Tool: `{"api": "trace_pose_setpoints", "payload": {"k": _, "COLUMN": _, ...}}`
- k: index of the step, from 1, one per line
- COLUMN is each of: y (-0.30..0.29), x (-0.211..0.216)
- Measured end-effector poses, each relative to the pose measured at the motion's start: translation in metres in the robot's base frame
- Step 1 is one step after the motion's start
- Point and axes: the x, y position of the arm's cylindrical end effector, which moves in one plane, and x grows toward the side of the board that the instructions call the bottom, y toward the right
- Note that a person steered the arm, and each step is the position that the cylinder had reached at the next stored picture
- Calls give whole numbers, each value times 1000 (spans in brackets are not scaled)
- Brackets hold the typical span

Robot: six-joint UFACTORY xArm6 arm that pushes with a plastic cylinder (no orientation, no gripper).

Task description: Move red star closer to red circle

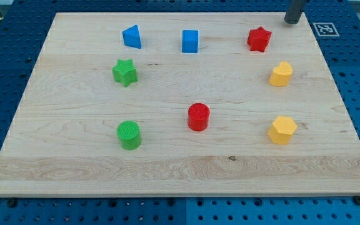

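Observation:
The red star (259,39) sits near the view's top right of the wooden board (74,169). The red circle (199,117) stands near the board's middle, well below and to the left of the star. My tip (291,22) is at the board's top right edge, up and to the right of the red star, a short gap away and not touching it.
A blue triangular block (132,37) and a blue cube (190,41) lie along the top. A green star (125,72) and green circle (129,135) are at the left. A yellow heart (280,74) and yellow hexagon (282,129) are at the right.

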Motion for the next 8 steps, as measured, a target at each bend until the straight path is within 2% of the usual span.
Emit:
{"api": "trace_pose_setpoints", "payload": {"k": 2, "y": -5, "x": 13}}
{"api": "trace_pose_setpoints", "payload": {"k": 3, "y": -5, "x": 38}}
{"api": "trace_pose_setpoints", "payload": {"k": 6, "y": -5, "x": 51}}
{"api": "trace_pose_setpoints", "payload": {"k": 7, "y": -5, "x": 73}}
{"api": "trace_pose_setpoints", "payload": {"k": 8, "y": -24, "x": 69}}
